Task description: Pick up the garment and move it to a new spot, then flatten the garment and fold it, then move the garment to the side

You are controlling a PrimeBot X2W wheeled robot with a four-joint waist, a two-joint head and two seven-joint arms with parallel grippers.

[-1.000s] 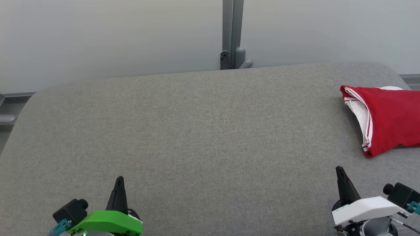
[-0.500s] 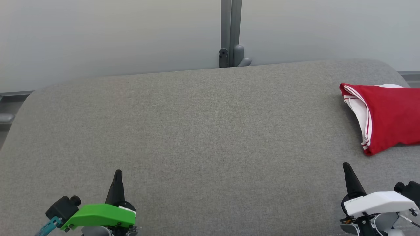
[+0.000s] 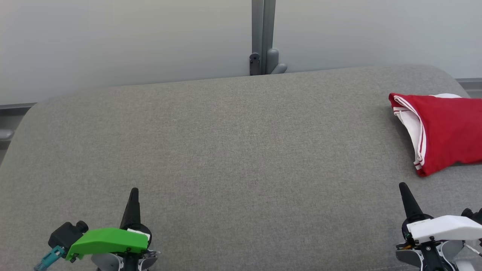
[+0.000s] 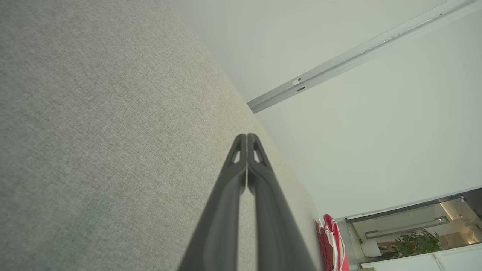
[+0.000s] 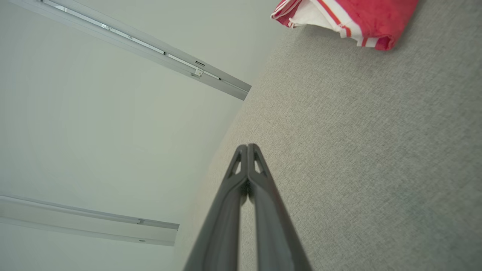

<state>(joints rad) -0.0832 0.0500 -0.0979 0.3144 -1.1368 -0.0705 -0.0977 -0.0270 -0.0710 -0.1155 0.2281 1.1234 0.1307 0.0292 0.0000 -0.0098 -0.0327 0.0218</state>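
Lying folded at the far right of the grey fabric-covered table [image 3: 226, 143]: one red garment [image 3: 446, 131] with white striped trim, touched by neither the left gripper [image 3: 133, 192] nor the right gripper [image 3: 403, 187], both empty, jaws pressed together, set well apart along the near edge.

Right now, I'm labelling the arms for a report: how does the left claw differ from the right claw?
The left claw, two long dark fingers, sits on a green plastic housing; the right claw sits on a white one. The right claw is near the folded red garment with white trim; the left claw is far across the grey fabric surface from it. Shared: both are shut, hold nothing, and point up the head view.
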